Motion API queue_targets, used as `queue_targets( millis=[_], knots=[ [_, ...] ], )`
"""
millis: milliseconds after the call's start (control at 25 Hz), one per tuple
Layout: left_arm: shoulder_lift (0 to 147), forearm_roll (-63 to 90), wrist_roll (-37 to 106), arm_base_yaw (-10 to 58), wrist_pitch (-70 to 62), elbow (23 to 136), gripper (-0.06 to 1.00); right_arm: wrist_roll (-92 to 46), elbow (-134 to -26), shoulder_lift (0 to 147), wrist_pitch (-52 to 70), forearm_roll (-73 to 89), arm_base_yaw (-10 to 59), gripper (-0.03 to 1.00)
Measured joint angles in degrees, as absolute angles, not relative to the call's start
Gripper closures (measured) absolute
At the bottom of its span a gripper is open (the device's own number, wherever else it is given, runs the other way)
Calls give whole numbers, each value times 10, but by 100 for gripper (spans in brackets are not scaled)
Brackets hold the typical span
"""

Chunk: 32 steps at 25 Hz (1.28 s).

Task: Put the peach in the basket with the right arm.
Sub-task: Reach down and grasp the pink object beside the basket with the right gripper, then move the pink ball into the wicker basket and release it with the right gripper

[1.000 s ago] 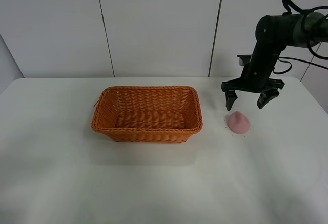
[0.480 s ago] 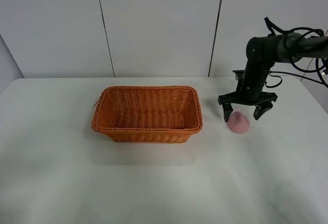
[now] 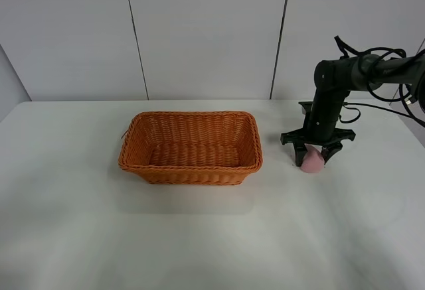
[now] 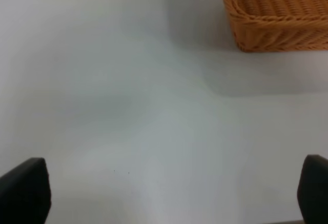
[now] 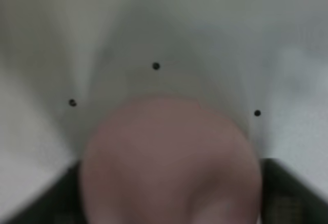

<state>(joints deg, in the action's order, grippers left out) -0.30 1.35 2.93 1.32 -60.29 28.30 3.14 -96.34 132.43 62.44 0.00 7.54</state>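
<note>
Since the peach (image 3: 311,162) is your target, note that it sits on the white table (image 3: 212,237), well right of the basket (image 3: 192,172) and apart from it, with a strip of bare tabletop between the two. Your right gripper (image 3: 313,159) is down over the fruit, one black finger on each side and close against it. The right wrist view shows the peach (image 5: 171,162) filling the gap between the dark fingers (image 5: 36,198), but you cannot tell from these views whether the pads are actually pressing on it. A few small dark specks (image 5: 156,66) dot the table just beyond the fruit. The right arm (image 3: 329,97) rises above it, with black cables (image 3: 372,54) looping off to the right. Nothing stands between peach and basket except the basket's own near end wall and rolled rim. The basket is upright and holds nothing that shows. Your left gripper (image 4: 169,193) hangs spread wide over bare table, with a corner of the basket (image 4: 277,24) in its view. Open tabletop surrounds the basket on every side, and the panelled wall (image 3: 199,31) closes off the far edge.
</note>
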Motion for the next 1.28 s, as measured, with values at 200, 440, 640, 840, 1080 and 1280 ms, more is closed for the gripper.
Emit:
queue_targets(
  millis=[200, 440, 640, 840, 1080, 1280],
  knots=[
    [-3, 14, 29, 13, -603, 283, -4, 34, -968, 1313, 631, 0, 75, 96],
    [-3, 14, 29, 13, -603, 283, -4, 34, -968, 1258, 631, -13, 75, 96],
    [-3, 14, 29, 13, -603, 283, -4, 33, -1012, 1198, 687, -30, 75, 96],
    [-3, 14, 29, 13, -603, 283, -4, 31, -1092, 1186, 692, -14, 75, 96],
    [-3, 14, 29, 13, -603, 283, -4, 33, -1099, 1184, 698, 19, 91, 96],
    [-3, 14, 29, 13, -603, 283, -4, 33, -1099, 1184, 699, 8, 131, 96]
  ],
)
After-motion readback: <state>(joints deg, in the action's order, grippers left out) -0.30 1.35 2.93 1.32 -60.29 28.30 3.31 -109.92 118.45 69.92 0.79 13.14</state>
